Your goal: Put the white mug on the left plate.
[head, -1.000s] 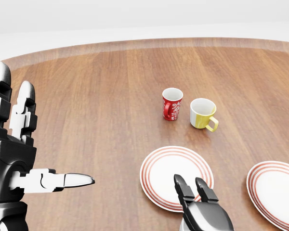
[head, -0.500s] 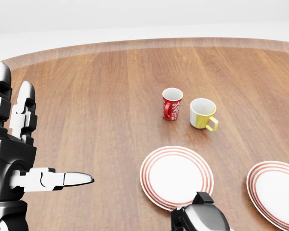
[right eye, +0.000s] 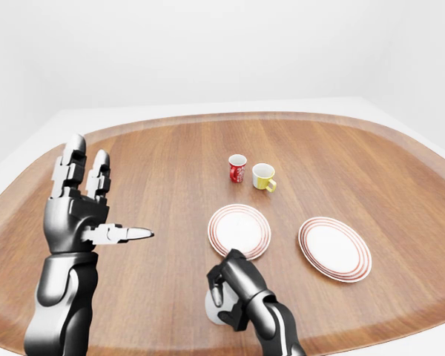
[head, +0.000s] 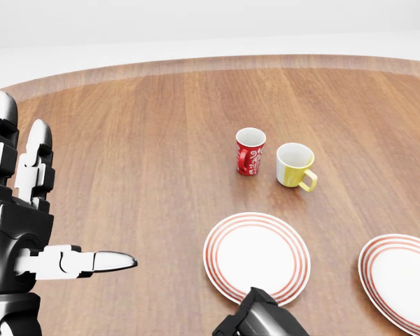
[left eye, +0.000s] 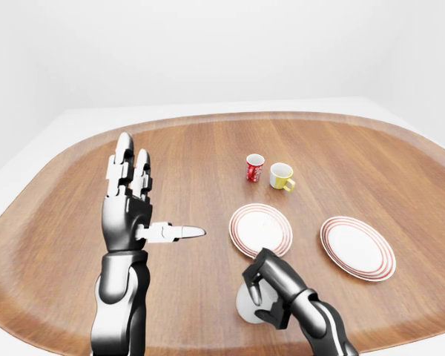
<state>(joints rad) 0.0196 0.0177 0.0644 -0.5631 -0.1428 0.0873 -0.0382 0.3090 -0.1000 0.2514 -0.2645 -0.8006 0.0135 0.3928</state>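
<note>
**Mug in hand, plate just above**

While your right hand point(left eye: 271, 289) wraps the white mug point(left eye: 248, 304) at the left-eye view's bottom centre, the left hand point(left eye: 130, 215) stands spread, holding nothing. Next, lift and carry to the left plate point(left eye: 261, 230) just above.

Light is bright, even and diffuse, with no visible source. The table point(left eye: 208, 148) shows a soft sheen and only faint shadows under the cups point(head: 250, 151) and plates point(head: 256, 257). Everything is sharp, without blur. The eye views bend the table's edge into a curve.
</note>
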